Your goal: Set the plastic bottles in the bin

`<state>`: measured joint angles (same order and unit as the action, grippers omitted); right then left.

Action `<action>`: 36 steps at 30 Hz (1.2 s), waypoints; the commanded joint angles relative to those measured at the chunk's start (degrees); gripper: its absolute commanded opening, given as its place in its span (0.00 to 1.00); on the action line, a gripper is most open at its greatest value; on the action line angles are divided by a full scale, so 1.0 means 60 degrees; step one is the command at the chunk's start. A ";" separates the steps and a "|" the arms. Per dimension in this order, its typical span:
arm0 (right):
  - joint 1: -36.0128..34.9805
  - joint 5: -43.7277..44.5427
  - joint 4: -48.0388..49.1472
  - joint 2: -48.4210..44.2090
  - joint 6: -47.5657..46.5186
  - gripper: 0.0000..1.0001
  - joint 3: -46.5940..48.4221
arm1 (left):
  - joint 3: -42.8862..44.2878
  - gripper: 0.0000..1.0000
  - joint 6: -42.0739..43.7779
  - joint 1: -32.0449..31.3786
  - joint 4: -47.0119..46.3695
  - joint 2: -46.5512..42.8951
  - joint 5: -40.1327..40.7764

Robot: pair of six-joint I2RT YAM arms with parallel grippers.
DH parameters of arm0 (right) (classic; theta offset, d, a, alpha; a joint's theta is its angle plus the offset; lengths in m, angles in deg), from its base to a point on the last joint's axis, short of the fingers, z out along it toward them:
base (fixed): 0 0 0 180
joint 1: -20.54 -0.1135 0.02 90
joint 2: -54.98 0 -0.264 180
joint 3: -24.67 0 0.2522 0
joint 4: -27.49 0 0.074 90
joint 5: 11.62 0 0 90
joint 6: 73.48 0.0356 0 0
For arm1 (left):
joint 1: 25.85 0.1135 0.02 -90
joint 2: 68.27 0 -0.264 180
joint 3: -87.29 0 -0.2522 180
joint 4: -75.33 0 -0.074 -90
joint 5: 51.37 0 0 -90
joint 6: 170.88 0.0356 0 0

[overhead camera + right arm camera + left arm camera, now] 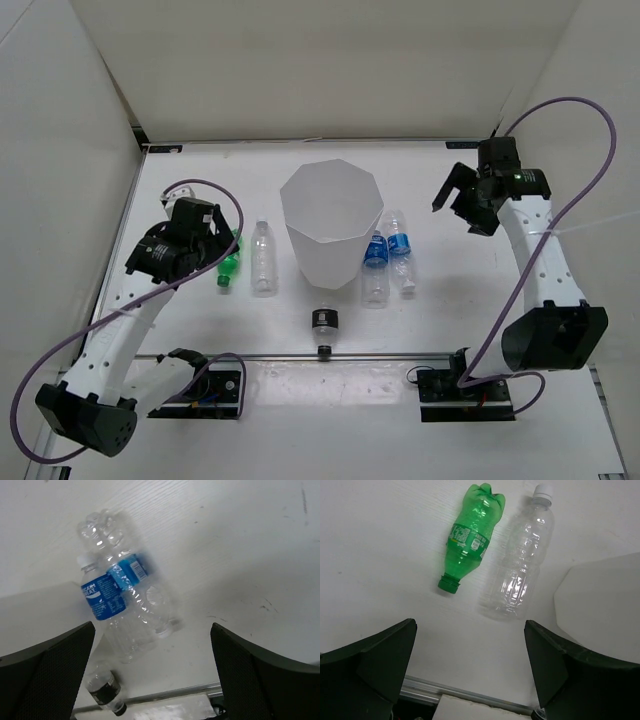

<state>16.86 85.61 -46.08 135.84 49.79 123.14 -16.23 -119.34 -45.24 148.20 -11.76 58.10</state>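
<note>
Closest to the arm bases: short black-labelled bottle [323, 322] lying alone on the worktop [450, 310], just in front of the bin [330, 225]. Further back, left of the bin: green bottle [470, 535] and clear white-capped bottle [522, 555] on their sides, side by side, with left end effector [470, 650] spread wide and empty beside the green one. Right of the bin: two blue-labelled bottles [376, 265] [401, 250] lying together. Farthest: right end effector [152, 650], likewise gaping and empty, raised beyond them. Judged to be the opening step, with all five bottles outside the bin. Next, probably: lower over the green bottle, straddle its body crosswise, close, lift clear of the tall rim before release.
</note>
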 commanded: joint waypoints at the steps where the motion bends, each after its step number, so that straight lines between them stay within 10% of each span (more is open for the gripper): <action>1: 0.0014 -0.1876 0.1206 0.0189 -0.1882 1.00 -0.0376 | 0.0021 1.00 0.0578 -0.0223 -0.0975 0.0030 0.0389; 12: -0.0352 -0.3810 0.1647 0.2898 -0.2499 1.00 0.0178 | 0.0228 1.00 -0.0182 -0.0444 0.0079 0.0119 0.3228; 27: -0.0968 -0.3403 0.2132 0.5888 -0.2587 1.00 0.0663 | -0.0302 1.00 -0.0343 -0.0444 0.0373 0.0176 0.3187; 36: -0.0340 -0.2672 0.2075 0.5802 -0.2310 0.55 0.0208 | -0.0126 1.00 -0.0255 -0.0444 0.0109 0.0658 0.3084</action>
<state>12.60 65.63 -33.29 172.13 35.63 125.85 -17.67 -121.24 -47.71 149.95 -8.39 76.33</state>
